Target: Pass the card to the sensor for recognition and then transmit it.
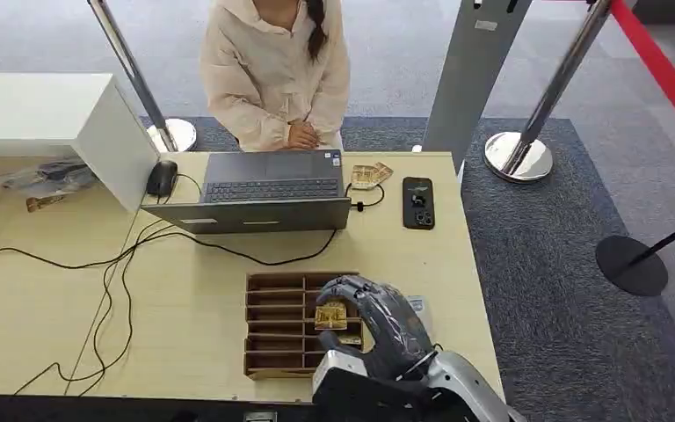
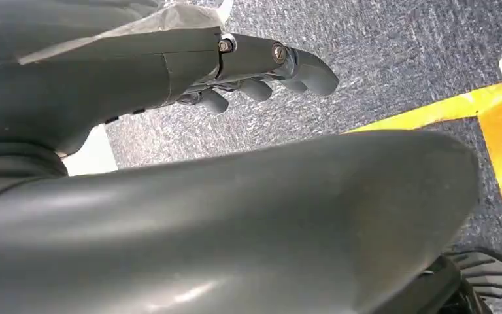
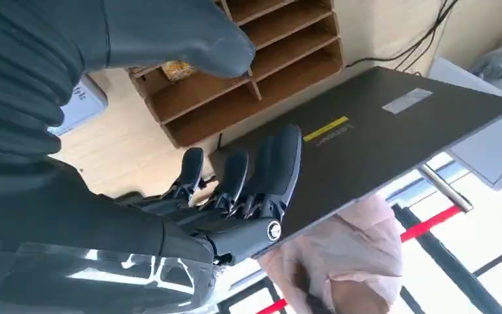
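Observation:
A gold patterned card (image 1: 330, 315) lies in a slot of the brown divided tray (image 1: 272, 325) near the desk's front edge; the right wrist view shows the card (image 3: 175, 67) under my thumb. My right hand (image 1: 378, 321) hovers over the tray's right side with its fingers (image 3: 268, 170) spread and nothing in them. A small white sensor box (image 1: 416, 304) sits just right of the tray, partly hidden by the hand, and appears as the white box (image 3: 82, 104) by my wrist. My left hand (image 2: 261, 69) hangs beside my body over the carpet, holding nothing.
An open laptop (image 1: 264, 189) stands behind the tray, with cables (image 1: 123, 264) trailing left. A black phone (image 1: 418, 202) and loose cards (image 1: 369, 174) lie beside it. A person (image 1: 277, 70) sits across the desk. A white box (image 1: 53, 114) is at the far left; stanchions stand beyond.

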